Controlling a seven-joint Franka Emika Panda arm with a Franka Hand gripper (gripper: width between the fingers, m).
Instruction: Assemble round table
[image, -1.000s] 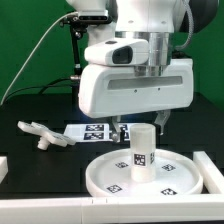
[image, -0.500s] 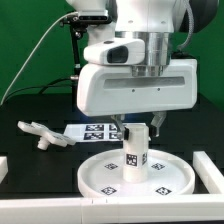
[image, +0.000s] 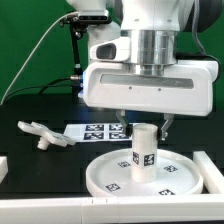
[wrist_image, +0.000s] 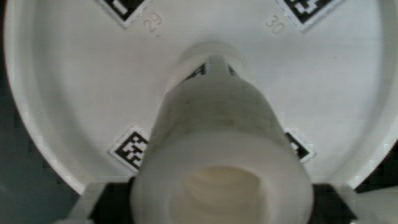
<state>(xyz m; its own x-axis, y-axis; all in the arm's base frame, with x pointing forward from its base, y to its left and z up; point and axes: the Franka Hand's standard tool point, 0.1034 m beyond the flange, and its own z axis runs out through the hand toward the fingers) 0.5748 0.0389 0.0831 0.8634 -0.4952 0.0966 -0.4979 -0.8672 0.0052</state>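
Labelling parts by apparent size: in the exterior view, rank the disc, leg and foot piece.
1. round disc
2. leg and foot piece: similar extent, foot piece farther back, so unranked.

The tabletop (image: 30, 152) is plain black. The disc (image: 100, 176) sits flat on it near the front, and the foot (image: 38, 133) lies well off towards the exterior view's left. The marker board (image: 92, 131) is just behind the disc. White rails (image: 60, 212) edge the front and sides.
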